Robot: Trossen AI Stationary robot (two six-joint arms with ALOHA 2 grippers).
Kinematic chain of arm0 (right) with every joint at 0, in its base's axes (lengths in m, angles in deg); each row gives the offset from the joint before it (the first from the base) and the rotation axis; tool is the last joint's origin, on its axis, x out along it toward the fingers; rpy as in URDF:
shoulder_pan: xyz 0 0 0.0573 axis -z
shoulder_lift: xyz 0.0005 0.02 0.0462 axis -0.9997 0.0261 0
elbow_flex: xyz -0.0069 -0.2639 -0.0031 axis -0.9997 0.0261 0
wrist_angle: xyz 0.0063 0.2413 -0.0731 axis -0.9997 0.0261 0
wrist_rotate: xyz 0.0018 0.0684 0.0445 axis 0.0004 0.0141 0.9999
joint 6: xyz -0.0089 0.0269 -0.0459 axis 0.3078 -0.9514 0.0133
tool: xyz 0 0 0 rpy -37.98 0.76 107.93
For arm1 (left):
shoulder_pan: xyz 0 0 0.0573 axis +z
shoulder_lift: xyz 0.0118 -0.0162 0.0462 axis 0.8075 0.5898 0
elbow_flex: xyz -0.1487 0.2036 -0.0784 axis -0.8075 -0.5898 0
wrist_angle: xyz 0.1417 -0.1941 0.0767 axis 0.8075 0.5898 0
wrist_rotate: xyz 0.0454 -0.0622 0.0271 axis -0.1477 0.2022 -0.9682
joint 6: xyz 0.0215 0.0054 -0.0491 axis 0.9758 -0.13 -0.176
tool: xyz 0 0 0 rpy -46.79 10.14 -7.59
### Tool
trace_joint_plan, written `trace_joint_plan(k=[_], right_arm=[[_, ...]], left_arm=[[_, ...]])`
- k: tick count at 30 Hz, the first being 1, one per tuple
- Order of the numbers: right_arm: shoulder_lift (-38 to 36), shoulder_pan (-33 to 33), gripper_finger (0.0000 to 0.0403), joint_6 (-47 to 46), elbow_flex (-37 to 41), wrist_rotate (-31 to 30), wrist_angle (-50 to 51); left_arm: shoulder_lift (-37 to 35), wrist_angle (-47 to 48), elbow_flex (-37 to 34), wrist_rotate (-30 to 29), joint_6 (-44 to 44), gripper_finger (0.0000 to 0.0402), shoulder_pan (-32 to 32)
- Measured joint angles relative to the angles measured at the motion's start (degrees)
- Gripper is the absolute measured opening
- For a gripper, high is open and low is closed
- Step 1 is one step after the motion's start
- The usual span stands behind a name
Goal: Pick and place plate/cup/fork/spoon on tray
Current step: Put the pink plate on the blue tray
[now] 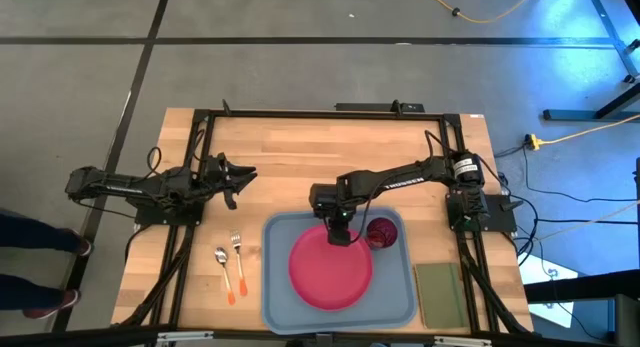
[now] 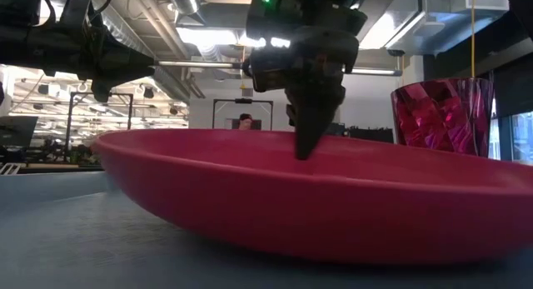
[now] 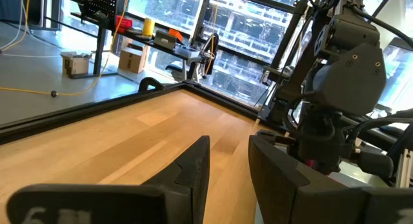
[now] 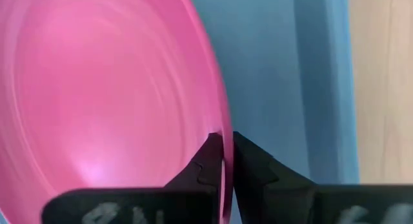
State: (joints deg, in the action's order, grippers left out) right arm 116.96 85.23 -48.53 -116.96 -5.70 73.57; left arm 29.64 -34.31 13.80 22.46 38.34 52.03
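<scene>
The pink-red plate [image 1: 330,269] lies in the light blue tray [image 1: 280,302], and the dark red cup [image 1: 382,232] stands upright in the tray's far right corner, next to the plate. My right gripper [image 1: 340,234] is shut on the plate's far rim. The fork [image 1: 238,255] and the spoon [image 1: 224,269] lie flat on the wood left of the tray, orange handles toward the near edge. My left gripper [image 1: 236,179] is open and empty above the table's far left part. My right gripper pinches the plate's far rim [image 4: 224,143] between its two fingers, one finger inside the plate and one outside. The fingers come from above, pointing down [image 2: 310,131]. The plate's underside [image 2: 333,239] sits on the tray floor.
An olive green pad [image 1: 438,293] lies on the wood right of the tray. Bare wood stretches across the table's far half. A dark frame runs along the table's edges. A person's leg and shoes show at the left, off the table.
</scene>
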Motion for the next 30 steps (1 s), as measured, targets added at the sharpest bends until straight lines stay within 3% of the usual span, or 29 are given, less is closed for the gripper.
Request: trace_joint_plan(k=[21, 30], right_arm=[[0.0, -0.04, 0.0034, -4.08, 0.0, 0.12, 3.04], [0.07, -0.93, 0.0122, -4.56, 2.52, 0.64, 1.84]], left_arm=[[0.0, 0.0, 0.0, 0.0, 0.0, 0.0099, 0.0], [0.02, 0.0, 0.0, 0.0, 0.0, 0.0099, 0.0]])
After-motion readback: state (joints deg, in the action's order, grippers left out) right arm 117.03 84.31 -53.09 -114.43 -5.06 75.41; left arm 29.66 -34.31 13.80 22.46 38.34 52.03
